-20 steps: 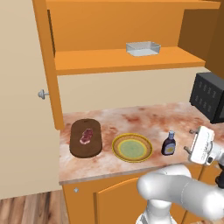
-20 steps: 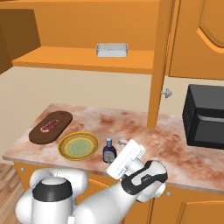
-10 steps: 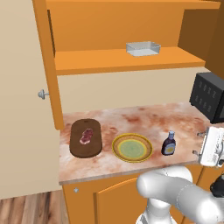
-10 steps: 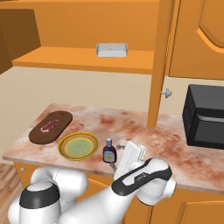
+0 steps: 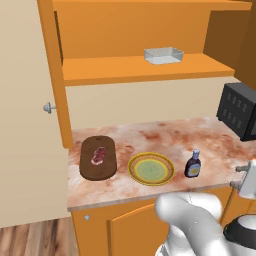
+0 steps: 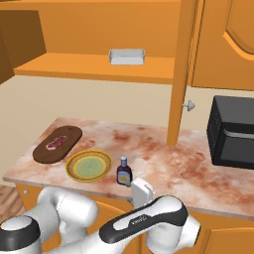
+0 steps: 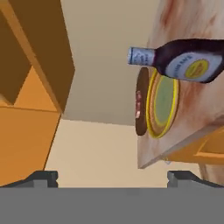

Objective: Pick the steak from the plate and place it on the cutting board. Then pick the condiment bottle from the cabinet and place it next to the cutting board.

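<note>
The steak (image 5: 99,155) lies on the dark cutting board (image 5: 97,169) at the counter's left. Right of the board sits the plate (image 5: 151,181), bare. The condiment bottle (image 5: 193,164) stands upright on the counter right of the plate, two items away from the board. My gripper (image 5: 247,180) hangs off the counter's front edge, right of the bottle and apart from it. In the hand view the gripper (image 7: 113,178) is open with nothing between its fingertips (image 7: 43,176), and the bottle (image 7: 188,61), plate (image 7: 162,103) and board (image 7: 141,83) lie ahead. The cabinet (image 5: 140,67) stands open above.
A clear rectangular tray (image 5: 163,55) rests on the cabinet shelf. The orange cabinet door (image 5: 25,125) with its round knob (image 5: 48,107) stands open at the left. A black microwave (image 5: 240,110) sits at the counter's right end. Orange cupboards (image 5: 130,232) run below the counter.
My hand has drawn back from the bottle, moving right and down past the counter's front edge. The bottle, plate, board and steak have stayed where they were.
</note>
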Available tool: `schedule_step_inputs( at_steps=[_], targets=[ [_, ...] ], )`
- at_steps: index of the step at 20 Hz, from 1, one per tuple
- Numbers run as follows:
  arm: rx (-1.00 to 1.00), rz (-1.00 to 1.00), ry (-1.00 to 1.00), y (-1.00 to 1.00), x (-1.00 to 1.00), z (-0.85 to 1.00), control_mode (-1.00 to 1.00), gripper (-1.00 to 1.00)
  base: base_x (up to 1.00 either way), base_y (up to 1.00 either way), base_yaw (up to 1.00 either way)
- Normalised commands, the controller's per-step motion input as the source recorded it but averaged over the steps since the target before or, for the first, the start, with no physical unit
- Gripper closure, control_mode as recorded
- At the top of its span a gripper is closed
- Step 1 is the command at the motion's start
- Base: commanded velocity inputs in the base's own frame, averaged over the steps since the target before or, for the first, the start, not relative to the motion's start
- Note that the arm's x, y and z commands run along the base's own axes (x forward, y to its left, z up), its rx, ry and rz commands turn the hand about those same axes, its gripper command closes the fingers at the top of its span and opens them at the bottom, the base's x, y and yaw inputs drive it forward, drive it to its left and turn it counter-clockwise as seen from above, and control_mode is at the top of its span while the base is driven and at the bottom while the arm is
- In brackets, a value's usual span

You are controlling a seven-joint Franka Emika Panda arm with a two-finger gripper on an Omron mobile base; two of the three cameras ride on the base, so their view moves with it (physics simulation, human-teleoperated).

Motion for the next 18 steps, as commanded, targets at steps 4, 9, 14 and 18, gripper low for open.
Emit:
schedule_step_inputs(
  at_steps=[4, 9, 14, 18],
  targets=[
    [-0.33, -0.18, -0.5, 0.0, -0.55, 0.08, -1.0, -1.0, 0.0, 0.0, 0.0],
    [-0.44, -0.19, -0.36, 0.0, -0.37, 0.36, -1.0, -1.0, 0.0, 0.0, 0.0],
    [-0.5, -0.18, -0.33, 0.02, -0.24, 0.56, -1.0, -1.0, 0.0, 0.0, 0.0],
    [-0.52, -0.17, -0.3, 0.06, -0.14, 0.58, -1.0, -1.0, 0.0, 0.0, 0.0]
  ],
)
